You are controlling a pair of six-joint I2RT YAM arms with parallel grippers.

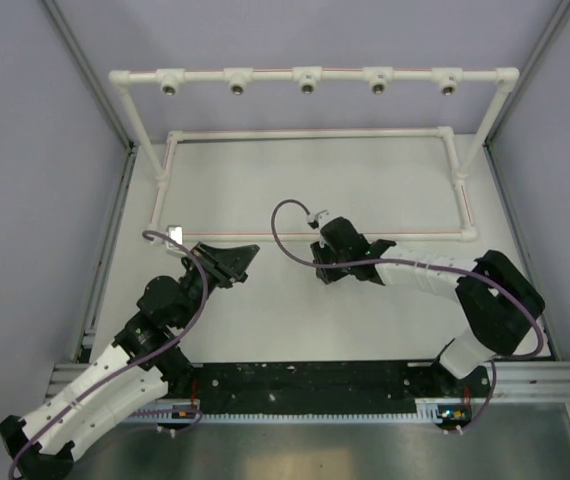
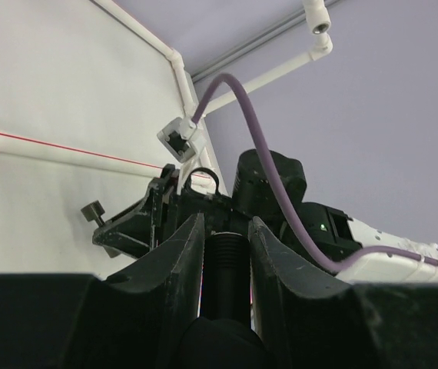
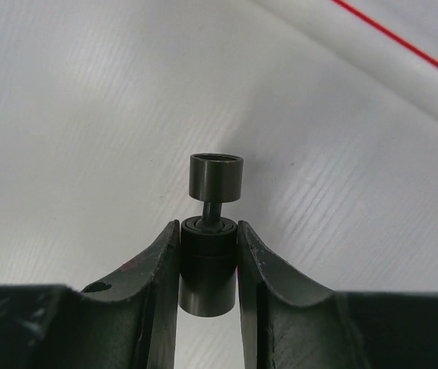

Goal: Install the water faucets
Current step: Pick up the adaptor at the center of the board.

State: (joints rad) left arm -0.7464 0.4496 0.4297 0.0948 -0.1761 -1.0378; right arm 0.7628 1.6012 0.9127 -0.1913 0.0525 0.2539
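My left gripper [image 1: 239, 259] [image 2: 227, 231] is shut on a black threaded cylinder, one water faucet [image 2: 227, 265], which lies roughly level between its fingers. My right gripper [image 1: 323, 262] [image 3: 208, 231] is shut on the other water faucet [image 3: 210, 265], a stubby black cylinder with a thin stem and a round cap [image 3: 216, 177] poking past the fingertips. In the left wrist view that cap [image 2: 93, 210] sticks out of the right gripper's tips, facing left. Both grippers hover mid-table, close and pointing toward each other. Neither faucet can be made out in the top view.
A white pipe frame [image 1: 310, 132] lies at the back of the table, its raised bar carrying several metal-ringed sockets [image 1: 307, 84]. Grey walls [image 1: 35, 150] close in left and right. Purple cables [image 1: 287, 235] loop off both wrists. A black rail [image 1: 305, 385] runs along the near edge.
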